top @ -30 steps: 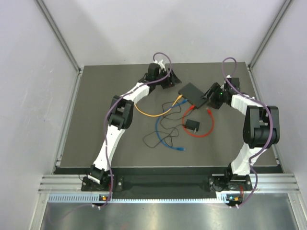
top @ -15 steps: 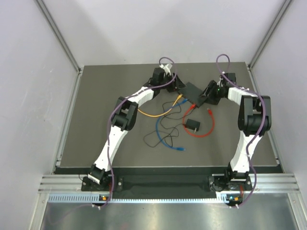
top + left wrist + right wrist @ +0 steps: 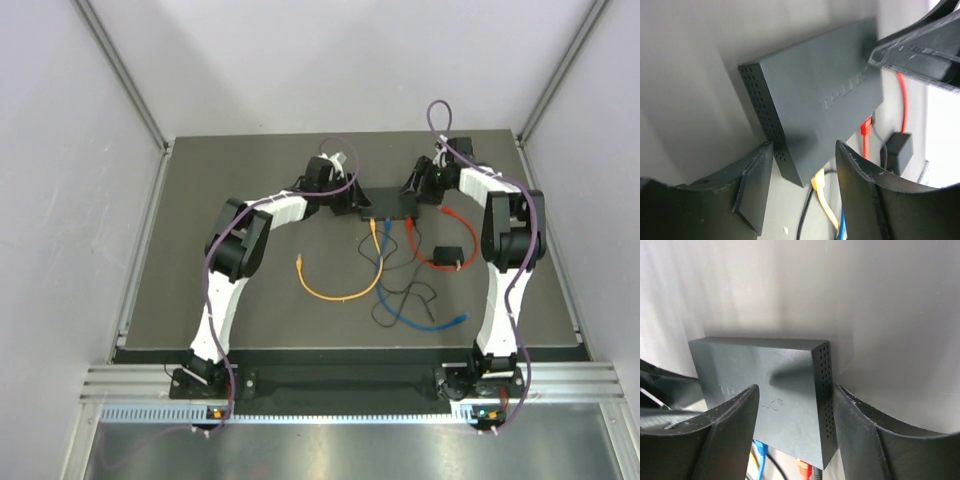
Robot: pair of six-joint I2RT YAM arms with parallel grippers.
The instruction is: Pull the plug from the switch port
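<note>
The left gripper (image 3: 802,175) and right gripper (image 3: 795,425) straddle the ends of the switch (image 3: 815,95), fingers (image 3: 752,195) wide. It looks light and slippery, so brace it and pinch the stiff yellow plug (image 3: 818,181).

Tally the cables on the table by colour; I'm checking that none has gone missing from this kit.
Orange cable: 1
Blue cable: 1
Red cable: 1
Thin black wire: 1
Total: 4

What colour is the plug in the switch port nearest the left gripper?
Yellow; the plug shows best in the left wrist view, at the switch corner.
</note>
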